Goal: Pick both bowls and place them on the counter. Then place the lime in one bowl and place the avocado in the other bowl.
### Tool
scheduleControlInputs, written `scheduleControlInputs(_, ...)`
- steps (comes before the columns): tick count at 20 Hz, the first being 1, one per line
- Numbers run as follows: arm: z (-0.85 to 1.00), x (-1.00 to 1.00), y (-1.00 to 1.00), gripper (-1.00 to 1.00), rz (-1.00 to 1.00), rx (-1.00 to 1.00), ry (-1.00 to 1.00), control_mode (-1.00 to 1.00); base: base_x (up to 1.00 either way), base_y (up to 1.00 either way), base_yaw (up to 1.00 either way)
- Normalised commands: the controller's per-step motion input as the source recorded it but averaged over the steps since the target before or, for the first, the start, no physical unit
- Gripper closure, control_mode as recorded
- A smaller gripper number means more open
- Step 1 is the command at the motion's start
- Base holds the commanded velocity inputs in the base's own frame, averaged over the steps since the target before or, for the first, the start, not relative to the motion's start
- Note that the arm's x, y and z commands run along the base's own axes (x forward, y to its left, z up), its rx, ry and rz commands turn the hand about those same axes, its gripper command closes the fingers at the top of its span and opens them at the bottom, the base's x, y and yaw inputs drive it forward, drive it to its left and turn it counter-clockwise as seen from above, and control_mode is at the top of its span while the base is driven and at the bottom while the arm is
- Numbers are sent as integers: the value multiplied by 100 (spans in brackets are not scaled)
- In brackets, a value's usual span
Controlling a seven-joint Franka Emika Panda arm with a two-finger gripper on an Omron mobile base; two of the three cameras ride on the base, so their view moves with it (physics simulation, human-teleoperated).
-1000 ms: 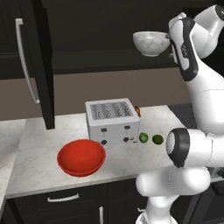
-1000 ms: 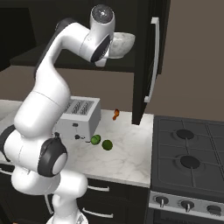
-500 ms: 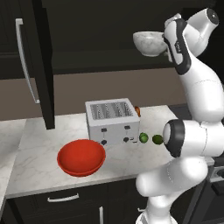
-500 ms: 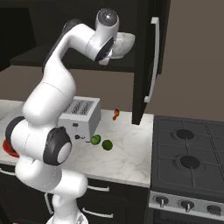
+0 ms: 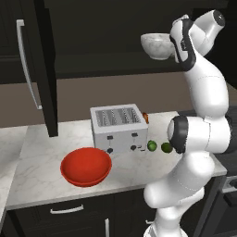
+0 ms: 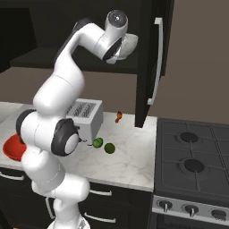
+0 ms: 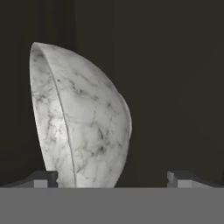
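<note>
Hand view: the tool (image 7: 111,177) is seen with its two dark tips spread as wide as they go, and nothing is clamped between them. Just ahead of the tips, toward the left one, the white marbled bowl (image 7: 81,118) is seen on its side because of the rolled camera, its rim at the left and its rounded underside bulging to the right; whether the left tip touches it cannot be told. Behind the bowl only dark cabinet interior is seen.

From the left base view the arm is raised high, with the tool up at the dark shelf (image 5: 111,69), where the white marbled bowl (image 5: 158,45) sits upright just beside the hand. The same bowl (image 6: 127,44) is partly hidden behind the wrist in the right base view.

Far below the tool, on the tabletop (image 5: 41,152), the red bowl (image 5: 86,166) rests near the front edge, just in front of the silver toaster (image 5: 119,128). To the toaster's right two small green fruits lie close together, the lime (image 5: 152,146) and the avocado (image 5: 166,147); which is which cannot be told with certainty. A small orange object (image 6: 118,117) lies further back, beside the open cabinet door (image 6: 150,62). A black stove (image 6: 192,156) adjoins the tabletop.
</note>
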Motion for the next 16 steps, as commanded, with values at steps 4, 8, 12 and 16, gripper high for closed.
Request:
scheduleControlInputs(4, -2, 47, -6, -100, 0, 2, 0, -100, 0, 0, 0)
scheduleControlInputs(8, -2, 37, -2, -100, 2, 1, 0, -100, 0, 0, 0)
scheduleControlInputs(12, -7, 22, 0, -100, 3, 0, 0, -100, 0, 0, 0)
scheduleControlInputs(16, -12, 12, 0, 100, 4, 0, 0, -100, 0, 0, 0)
